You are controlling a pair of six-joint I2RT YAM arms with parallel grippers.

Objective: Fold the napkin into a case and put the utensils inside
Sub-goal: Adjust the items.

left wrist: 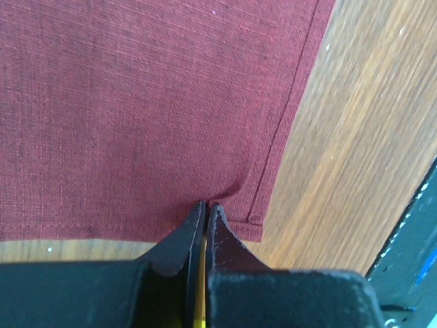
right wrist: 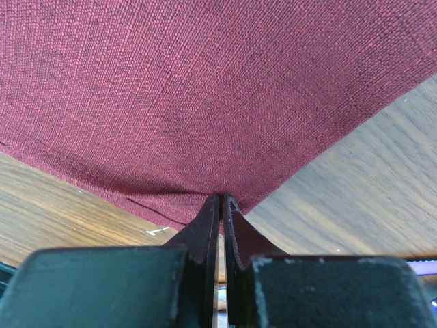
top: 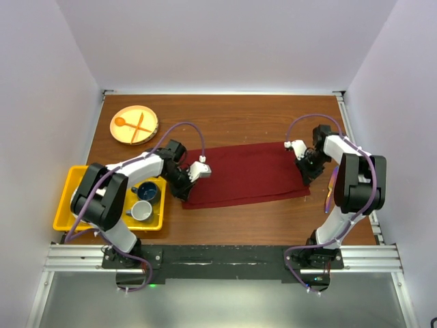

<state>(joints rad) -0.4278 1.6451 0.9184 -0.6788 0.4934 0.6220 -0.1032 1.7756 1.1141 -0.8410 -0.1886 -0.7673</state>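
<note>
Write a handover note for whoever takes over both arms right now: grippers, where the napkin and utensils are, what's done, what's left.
Left gripper: shut on the napkin, on its edge beside a corner at its left end.
Right gripper: shut on a corner at the napkin's right end.
Napkin: spread flat mid-table, no case yet.
Utensils: on the plate at the back left.
Done: both ends gripped.
Left: fold the case, pick up the utensils and put them inside.

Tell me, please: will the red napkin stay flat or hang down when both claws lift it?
Probably floppy: the napkin puckers where the left claw and right claw pinch its edges. It looks thin and woven, so likely light, sagging in the middle.
</note>
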